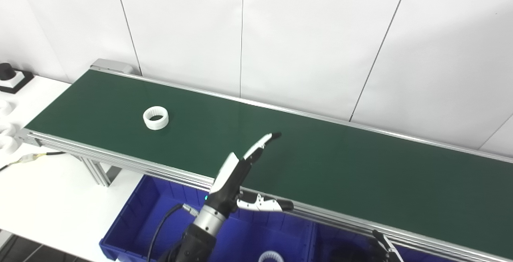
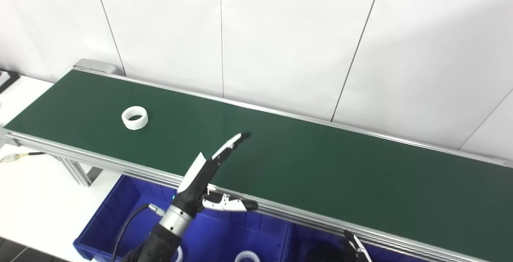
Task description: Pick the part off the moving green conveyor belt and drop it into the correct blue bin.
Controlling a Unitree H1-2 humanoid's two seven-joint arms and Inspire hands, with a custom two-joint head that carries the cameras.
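Observation:
A white toothed ring part (image 1: 156, 117) lies on the green conveyor belt (image 1: 320, 162) near its left end; it also shows in the right eye view (image 2: 135, 117). My left hand (image 1: 244, 170) is open and empty, fingers stretched out over the belt's near edge and thumb spread apart, well to the right of the ring. Below the belt stands a blue bin (image 1: 140, 214) with a white ring (image 1: 271, 257) lying in it. Only a fingertip of my right hand (image 1: 384, 246) shows at the bottom edge.
A second blue bin (image 1: 340, 242) adjoins the first on the right. White parts (image 1: 8, 134) and a black-and-white fixture (image 1: 10, 78) sit on the white table at far left. A cable (image 1: 36, 157) lies by the belt's leg.

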